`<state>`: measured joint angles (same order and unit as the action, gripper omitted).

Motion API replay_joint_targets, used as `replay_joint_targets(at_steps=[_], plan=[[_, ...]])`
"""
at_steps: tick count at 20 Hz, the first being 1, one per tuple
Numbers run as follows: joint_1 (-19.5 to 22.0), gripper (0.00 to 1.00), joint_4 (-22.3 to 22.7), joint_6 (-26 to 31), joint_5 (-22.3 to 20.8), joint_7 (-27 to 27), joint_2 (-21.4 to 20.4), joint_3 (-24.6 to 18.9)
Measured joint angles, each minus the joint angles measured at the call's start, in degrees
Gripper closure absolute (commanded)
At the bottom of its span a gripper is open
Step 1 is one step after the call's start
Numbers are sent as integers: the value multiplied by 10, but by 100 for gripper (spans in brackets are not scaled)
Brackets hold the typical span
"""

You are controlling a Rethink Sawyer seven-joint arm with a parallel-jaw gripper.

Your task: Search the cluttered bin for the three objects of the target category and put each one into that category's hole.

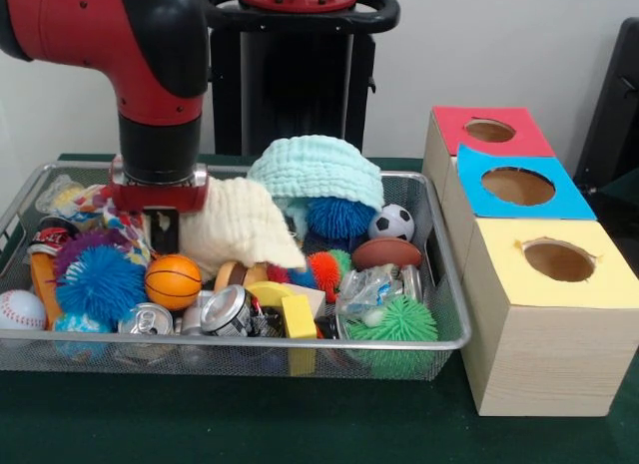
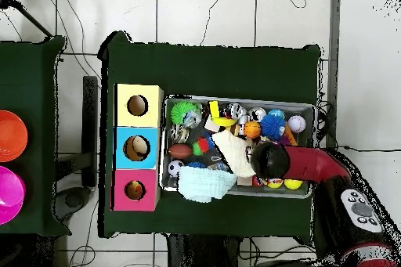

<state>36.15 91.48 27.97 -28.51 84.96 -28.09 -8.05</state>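
Observation:
The wire mesh bin (image 1: pixel 300 342) stands on the green table, full of toys and cans. A cream waffle cloth (image 1: pixel 240 225) lies on the pile in the middle. My gripper (image 1: pixel 162 230) is down in the bin's left part, right beside this cloth's left edge. A mint green cloth (image 1: pixel 315 170) is draped over a blue spiky ball at the back. No pale yellow cloth shows but the cream one. The red-topped hole (image 1: pixel 489 131) is on the farthest box at the right. In the overhead view the arm (image 2: pixel 270 158) covers the gripper; the cream cloth (image 2: pixel 231 153) and the mint cloth (image 2: pixel 205 185) show.
Blue-topped (image 1: pixel 517 186) and yellow-topped (image 1: pixel 559 260) boxes stand nearer than the red one. The bin holds spiky balls (image 1: pixel 98 281), crushed cans (image 1: pixel 228 310), an orange ball (image 1: pixel 173 281), a baseball (image 1: pixel 20 310) and a football (image 1: pixel 385 252). Orange and pink bowls (image 2: pixel 9 135) sit on a side table.

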Motion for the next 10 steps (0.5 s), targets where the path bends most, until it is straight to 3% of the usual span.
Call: replay_joint_targets(at_steps=[10], plan=[[40,100,-2,54,-25,0,-35,1]])
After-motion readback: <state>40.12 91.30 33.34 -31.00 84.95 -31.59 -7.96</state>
